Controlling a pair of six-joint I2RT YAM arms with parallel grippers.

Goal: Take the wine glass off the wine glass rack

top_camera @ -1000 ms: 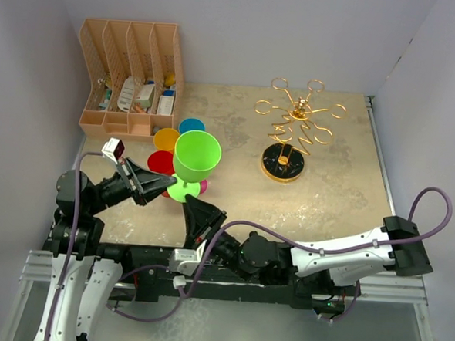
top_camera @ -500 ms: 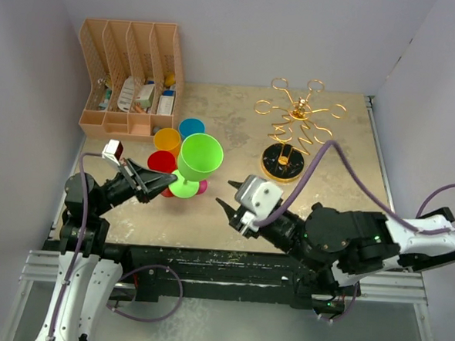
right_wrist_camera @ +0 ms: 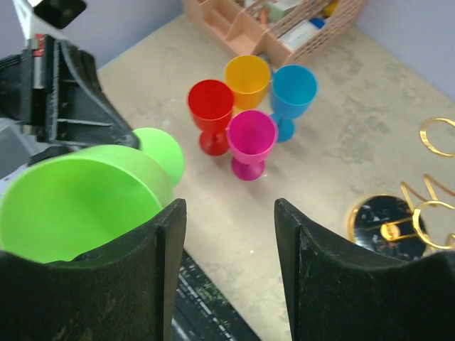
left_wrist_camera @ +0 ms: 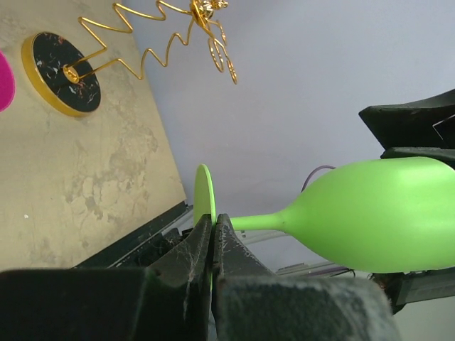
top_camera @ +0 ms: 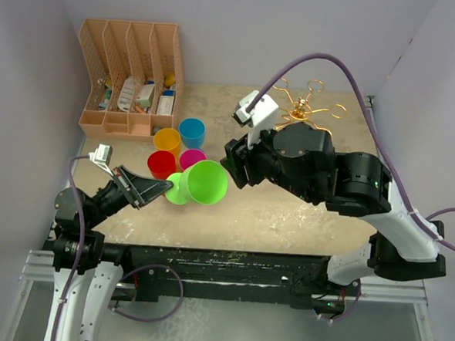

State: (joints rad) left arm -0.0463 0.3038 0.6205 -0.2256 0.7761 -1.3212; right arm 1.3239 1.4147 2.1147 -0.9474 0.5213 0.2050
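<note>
right end effector [right_wrist_camera: 229, 210] lifted, agape | left end effector [left_wrist_camera: 213, 222] pinching wine glass [left_wrist_camera: 370, 213] foot

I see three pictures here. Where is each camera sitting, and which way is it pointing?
Top external: fixed above and behind the arms, looking down on the table; both arms, the left hand and the right hand show.
Left wrist: on the left arm, looking along its shut fingers, which pinch the foot of the green wine glass.
Right wrist: on the right arm, looking down between its open fingers at four coloured glasses.
Shared: both wrist views show the green wine glass and the gold rack.
</note>
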